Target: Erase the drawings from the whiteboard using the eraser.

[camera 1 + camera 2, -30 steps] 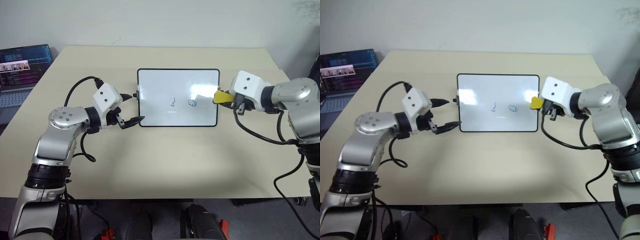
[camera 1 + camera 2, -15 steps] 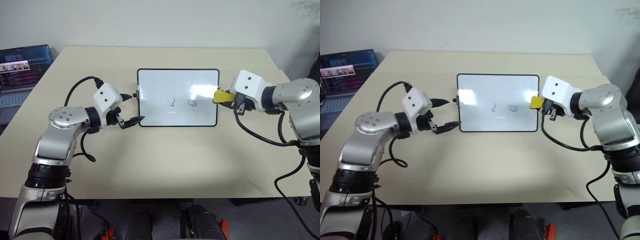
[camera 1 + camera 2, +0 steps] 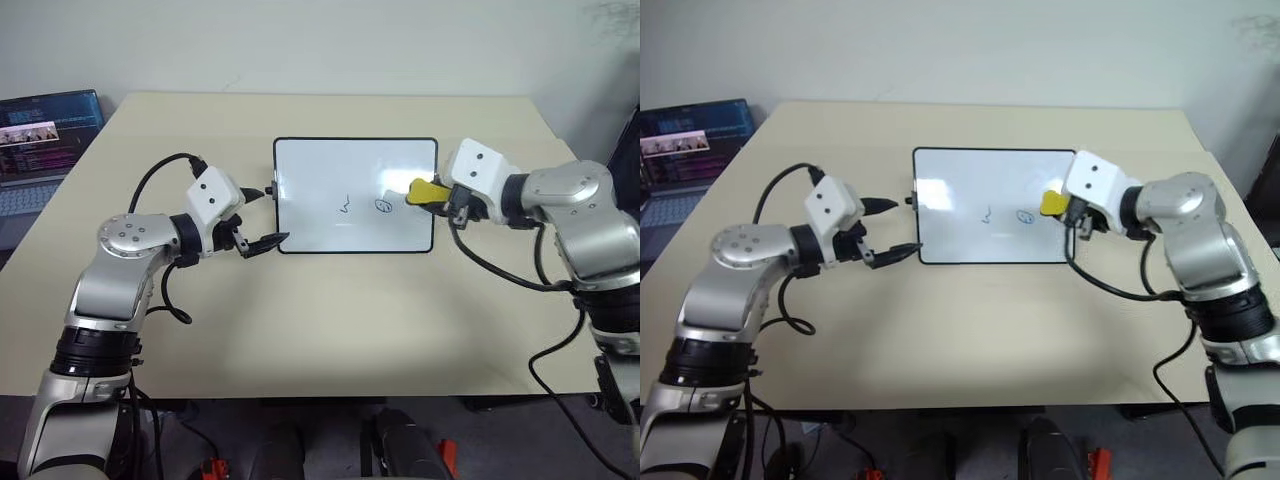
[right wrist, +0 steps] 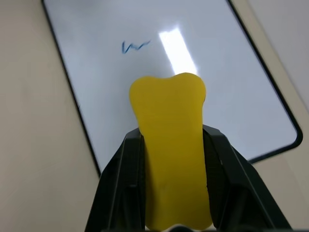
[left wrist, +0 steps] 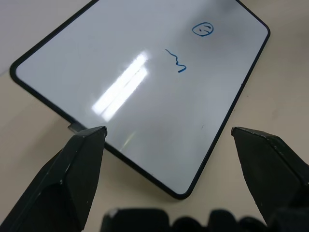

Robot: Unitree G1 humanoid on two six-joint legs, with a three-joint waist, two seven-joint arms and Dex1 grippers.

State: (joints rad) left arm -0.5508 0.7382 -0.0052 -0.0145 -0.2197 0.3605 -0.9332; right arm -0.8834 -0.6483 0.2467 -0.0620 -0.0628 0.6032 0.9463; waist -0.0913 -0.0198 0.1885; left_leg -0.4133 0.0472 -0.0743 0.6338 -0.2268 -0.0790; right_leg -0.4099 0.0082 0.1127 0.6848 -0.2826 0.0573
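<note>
Drawings: small blue marker doodles [image 3: 382,207] on the white, black-framed rectangular whiteboard [image 3: 320,165]; two show, a squiggle [image 3: 345,207] near the middle and a round blob toward the board's right side.
Whiteboard position: flat on the beige tabletop [image 3: 330,320], long axis running left to right between the two arms.
Eraser: bright yellow block [image 3: 426,192], over the board's right part, just right of the round blob; contact with the surface cannot be told.
Right end effector [image 4: 170,145]: clenched on the eraser, black fingers [image 4: 120,179] pressed to both its sides.
Key relation: blob lies just left of the eraser tip, squiggle further left along the board's long axis; right arm is the nearer one, so a leftward sweep looks due.
Left end effector [image 3: 262,215]: released, jaws spread wide, at the board's left edge.
Change: right arm has carried the eraser leftward from the board's right edge onto the board; left arm unmoved.
</note>
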